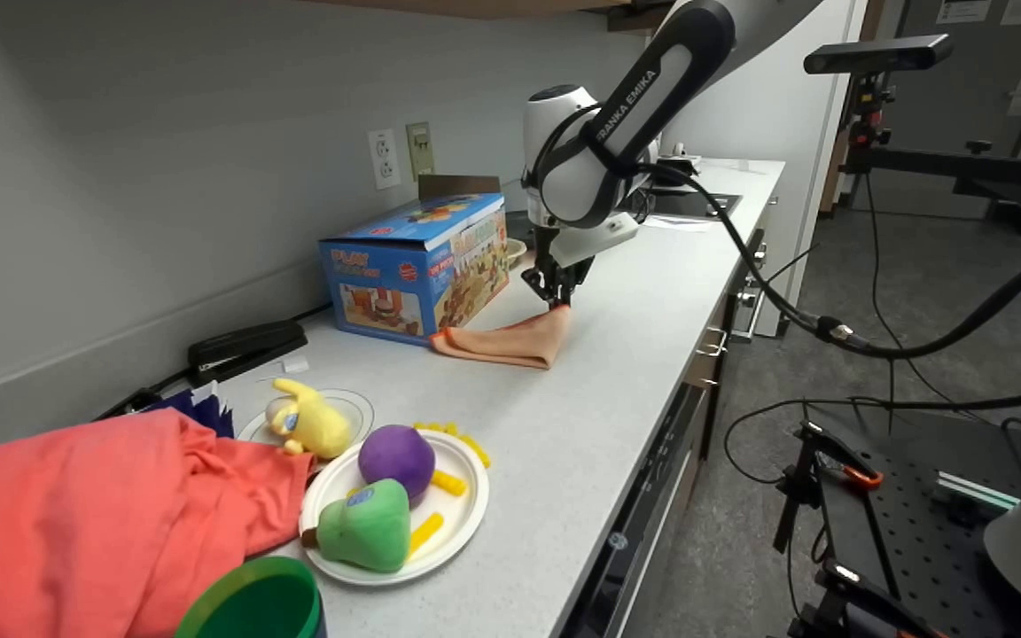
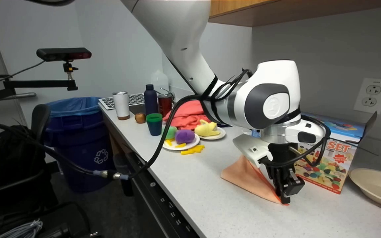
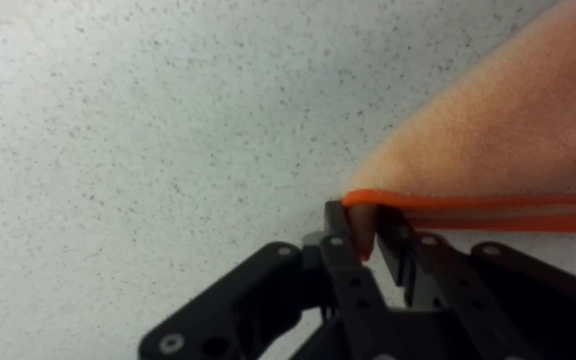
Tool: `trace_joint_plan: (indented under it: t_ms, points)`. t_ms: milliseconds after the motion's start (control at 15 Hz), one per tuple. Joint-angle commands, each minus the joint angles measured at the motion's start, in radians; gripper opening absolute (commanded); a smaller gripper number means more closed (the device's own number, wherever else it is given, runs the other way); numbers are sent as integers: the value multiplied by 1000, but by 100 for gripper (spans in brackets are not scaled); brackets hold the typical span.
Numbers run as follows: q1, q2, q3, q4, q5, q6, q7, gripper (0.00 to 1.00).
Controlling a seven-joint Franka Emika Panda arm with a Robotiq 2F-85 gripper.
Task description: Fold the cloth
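Note:
The cloth is peach with an orange edge. It lies doubled over on the counter in an exterior view [image 1: 506, 344], in an exterior view [image 2: 248, 177] and at the upper right of the wrist view [image 3: 518, 125]. My gripper [image 1: 561, 297] points down at one corner of it, and it also shows in an exterior view [image 2: 284, 195]. In the wrist view my gripper [image 3: 363, 220] is narrowly open around the cloth's corner. Counter shows between the fingers below the cloth. The upper orange edge crosses over the right fingertip and hides it.
A blue toy box [image 1: 413, 270] stands against the wall beside the cloth. A plate [image 1: 466, 523] holds a purple toy and a green toy pear. A red cloth heap [image 1: 103, 523] and a green cup [image 1: 267, 602] lie nearby. A beige bowl [image 2: 380, 188] stands near the wall.

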Motion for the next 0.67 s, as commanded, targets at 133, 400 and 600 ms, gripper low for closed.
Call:
trace_joint_plan:
  t_ms: [133, 400, 600]
  points:
    - [13, -16, -20, 34, -12, -56, -5, 0]
    - [32, -65, 13, 98, -58, -156, -83, 1]
    - [35, -84, 68, 163, -38, -229, -167, 1]
